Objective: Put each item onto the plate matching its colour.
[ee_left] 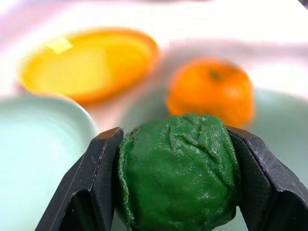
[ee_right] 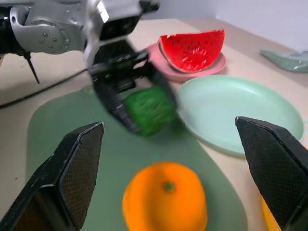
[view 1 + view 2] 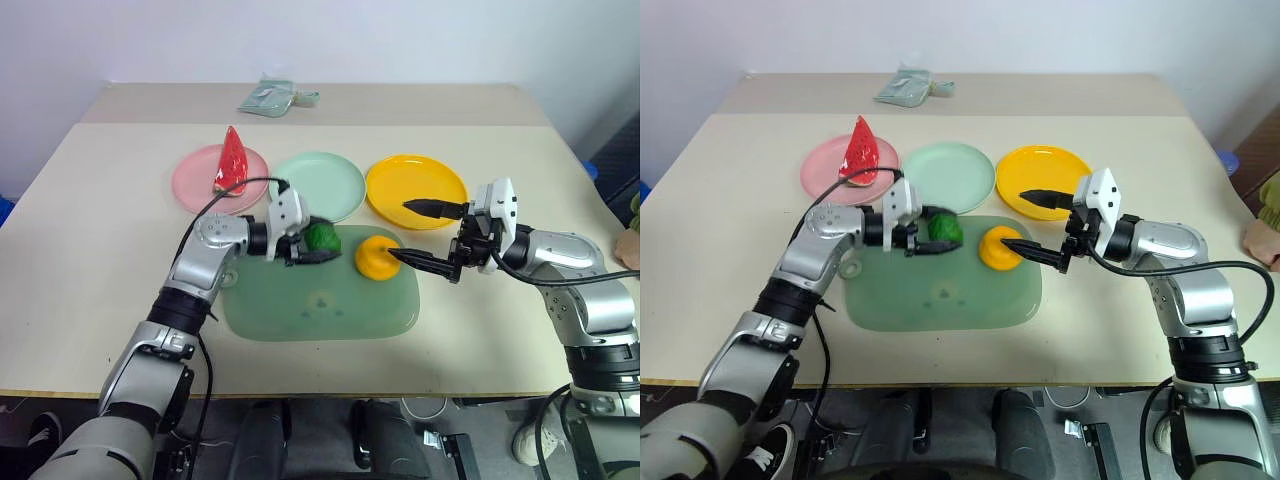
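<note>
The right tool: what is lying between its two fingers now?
In the right wrist view the orange sits on the green mat between the open right tool fingers, still untouched.

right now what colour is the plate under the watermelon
Pink plate, clearest in the left eye view, with the watermelon wedge on it.

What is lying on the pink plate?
A watermelon wedge lies on the pink plate, red side up, its green rind along one edge. Nothing else is on it. The part of the plate under the wedge is covered.
</note>
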